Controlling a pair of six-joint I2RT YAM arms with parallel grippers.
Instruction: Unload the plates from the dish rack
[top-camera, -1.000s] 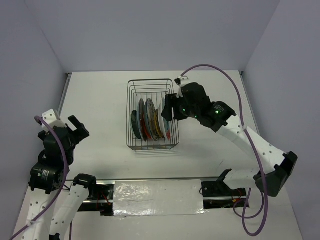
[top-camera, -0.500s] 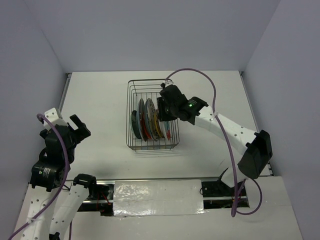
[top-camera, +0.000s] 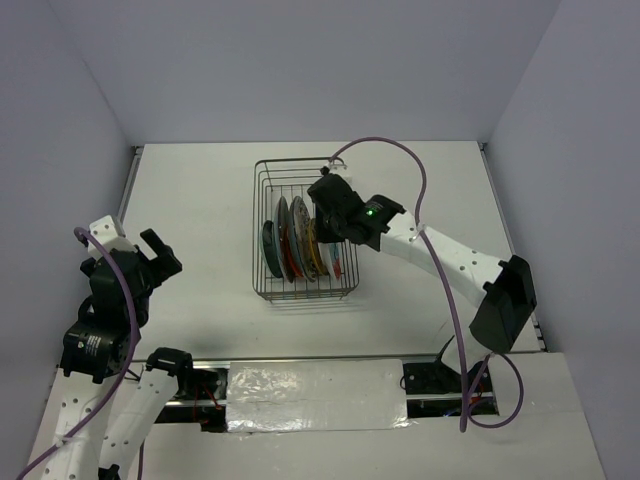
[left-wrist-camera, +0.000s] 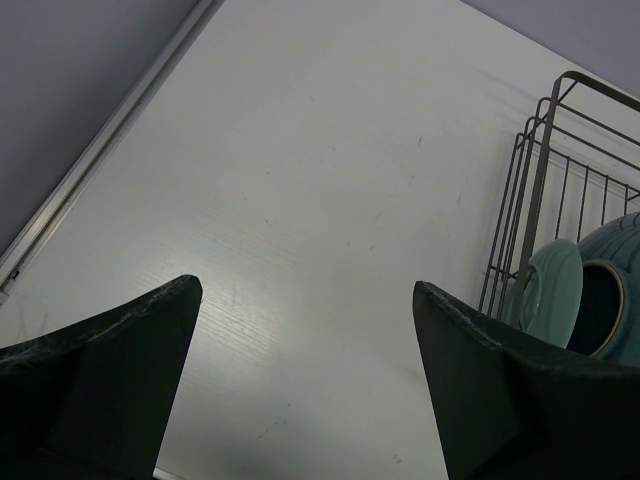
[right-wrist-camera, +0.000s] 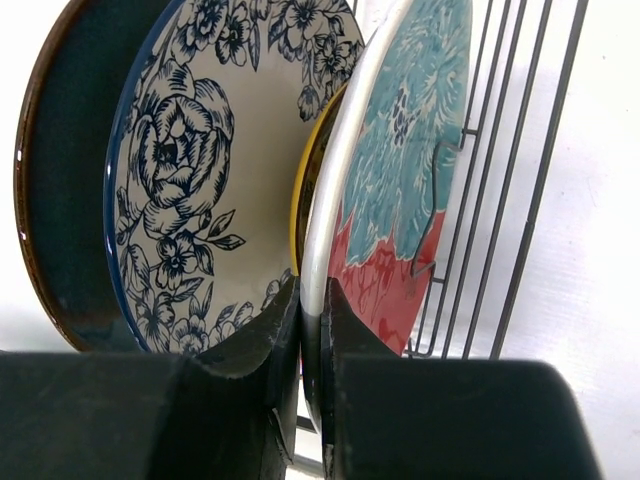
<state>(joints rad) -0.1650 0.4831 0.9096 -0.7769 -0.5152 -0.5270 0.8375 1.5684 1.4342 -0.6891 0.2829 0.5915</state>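
— State of the right gripper (right-wrist-camera: 310, 320)?
— Clamped on the white rim of the end plate (right-wrist-camera: 400, 170), one pad on each face. Stands on edge in the rack (right-wrist-camera: 520, 200), just beside the wire wall, close against the yellow plate (right-wrist-camera: 298, 200) on the other side.
— Way out?
— Judged: along the plate's own plane, through the open top; little room sideways. Left gripper (top-camera: 155, 255) spread wide, well apart from the rack; right arm nearer.
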